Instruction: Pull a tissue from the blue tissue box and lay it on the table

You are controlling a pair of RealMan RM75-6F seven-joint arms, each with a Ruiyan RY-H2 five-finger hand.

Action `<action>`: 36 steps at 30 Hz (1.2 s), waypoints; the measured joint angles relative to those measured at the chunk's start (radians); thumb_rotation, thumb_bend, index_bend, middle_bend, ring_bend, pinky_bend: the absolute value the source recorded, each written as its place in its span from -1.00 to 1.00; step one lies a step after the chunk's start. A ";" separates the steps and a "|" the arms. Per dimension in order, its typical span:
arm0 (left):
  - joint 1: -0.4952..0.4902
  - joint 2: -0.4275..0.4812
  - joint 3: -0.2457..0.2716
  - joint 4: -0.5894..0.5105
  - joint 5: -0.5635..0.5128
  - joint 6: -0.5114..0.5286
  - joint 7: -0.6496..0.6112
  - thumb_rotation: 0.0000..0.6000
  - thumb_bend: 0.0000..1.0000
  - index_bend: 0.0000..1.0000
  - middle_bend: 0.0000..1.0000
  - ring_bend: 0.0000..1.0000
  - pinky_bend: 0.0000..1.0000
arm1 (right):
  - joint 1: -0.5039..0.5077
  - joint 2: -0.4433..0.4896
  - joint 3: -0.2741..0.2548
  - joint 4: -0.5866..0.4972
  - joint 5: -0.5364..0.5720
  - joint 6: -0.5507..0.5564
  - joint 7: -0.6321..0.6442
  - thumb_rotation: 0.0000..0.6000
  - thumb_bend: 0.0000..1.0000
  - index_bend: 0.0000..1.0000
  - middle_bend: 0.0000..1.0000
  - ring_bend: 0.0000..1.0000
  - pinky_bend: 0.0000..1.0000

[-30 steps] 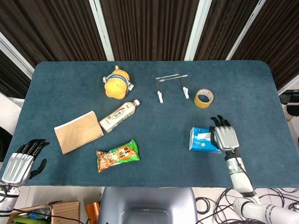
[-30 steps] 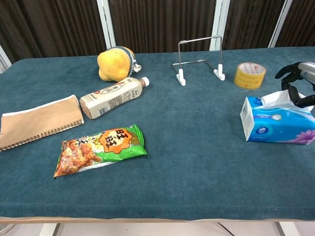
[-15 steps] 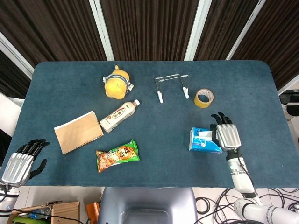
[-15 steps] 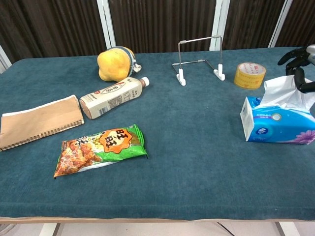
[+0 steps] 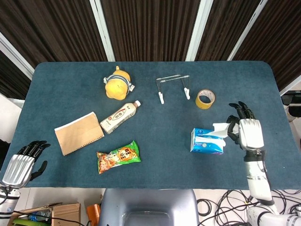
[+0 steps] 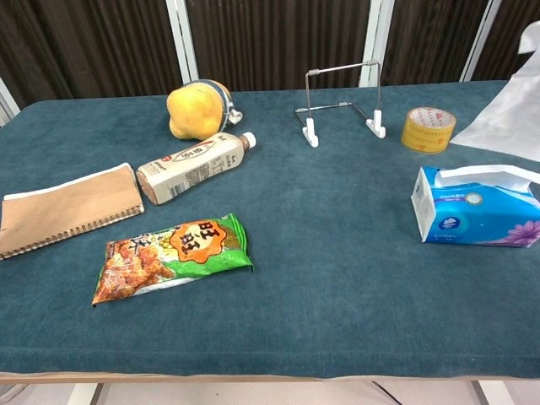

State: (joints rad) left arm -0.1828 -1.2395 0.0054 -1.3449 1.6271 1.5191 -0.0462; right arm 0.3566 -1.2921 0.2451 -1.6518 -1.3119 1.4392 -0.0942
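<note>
I hold my right hand (image 5: 248, 134) raised to the right of the blue tissue box (image 5: 206, 141), its fingers pinching a white tissue (image 5: 221, 128). Half a second ago this hand sat lower, right against the box, with the tissue only partly drawn up from the slot. Now the hand has lifted straight up, and the sheet appears to hang clear above the box. I judge the pull to be done or nearly so; what remains is to lower the sheet and spread it on bare cloth of the table (image 5: 155, 155).

The box stands on the right part of the table, below a roll of yellow tape (image 5: 205, 99) and well apart from the snack bag (image 5: 118, 157) in the middle. My left hand (image 5: 21, 163) hangs off the table's near left corner, holding nothing, its fingers loosely curved and slightly apart.

The head view shows both hands and the pinch itself. The chest view shows neither hand: only a broad white sheet entering from the upper right edge, and the box with a fresh tissue standing ready in its slot, a detail the head view does not make clear
</note>
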 measured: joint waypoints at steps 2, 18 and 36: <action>0.000 0.000 0.000 0.000 0.000 -0.001 0.001 1.00 -0.15 -0.45 -0.53 -0.60 -0.29 | -0.024 0.028 0.003 -0.015 -0.014 0.027 0.023 1.00 0.36 0.58 -0.61 -0.84 -0.55; -0.001 -0.001 -0.001 -0.005 -0.003 -0.014 0.009 1.00 -0.15 -0.45 -0.53 -0.60 -0.29 | -0.146 0.067 -0.047 0.123 0.048 0.048 0.042 1.00 -0.02 -0.19 -0.61 -0.86 -0.59; 0.002 -0.001 -0.003 -0.009 -0.002 -0.011 0.018 1.00 -0.15 -0.45 -0.53 -0.60 -0.29 | -0.168 -0.006 -0.061 0.292 -0.047 0.051 0.242 1.00 -0.64 -1.00 -1.00 -1.00 -0.85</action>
State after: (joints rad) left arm -0.1808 -1.2404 0.0025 -1.3538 1.6250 1.5082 -0.0283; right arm 0.1888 -1.2980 0.1844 -1.3595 -1.3587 1.4901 0.1475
